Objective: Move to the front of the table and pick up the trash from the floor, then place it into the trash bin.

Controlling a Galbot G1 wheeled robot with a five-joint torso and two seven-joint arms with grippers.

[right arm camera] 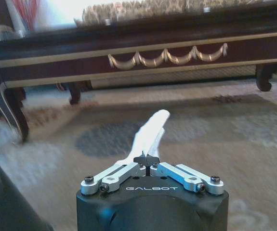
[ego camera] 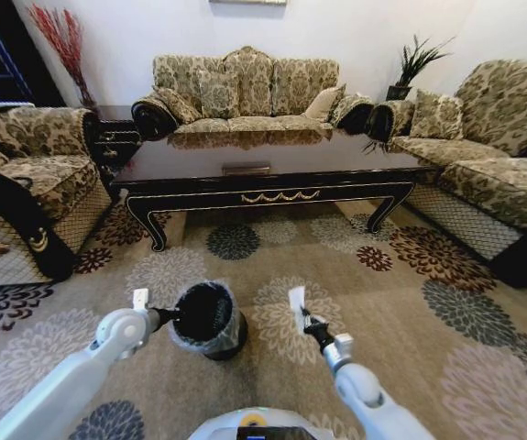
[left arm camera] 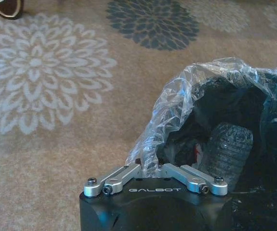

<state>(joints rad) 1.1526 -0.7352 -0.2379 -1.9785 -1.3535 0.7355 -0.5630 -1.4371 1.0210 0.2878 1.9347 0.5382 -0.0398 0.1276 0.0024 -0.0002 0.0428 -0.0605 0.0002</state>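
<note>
Left hand [ego camera: 140, 299] pinched bin liner [left arm camera: 177, 103]; right hand [right arm camera: 150, 139] gripped white paper scrap [right arm camera: 150, 130]. Step: deposit. Next move needs swing over trash bin [ego camera: 210, 321].

Beige carpet [ego camera: 400, 302] with brown, grey-blue, cream and navy flower medallions; glossy dark wood surface [ego camera: 272, 156] with gold scrollwork; black bin [ego camera: 206, 316], clear liner.

light: bright, even | glare: table [ego camera: 272, 160] top | blur: right wrist view | head edges: bowed
</note>
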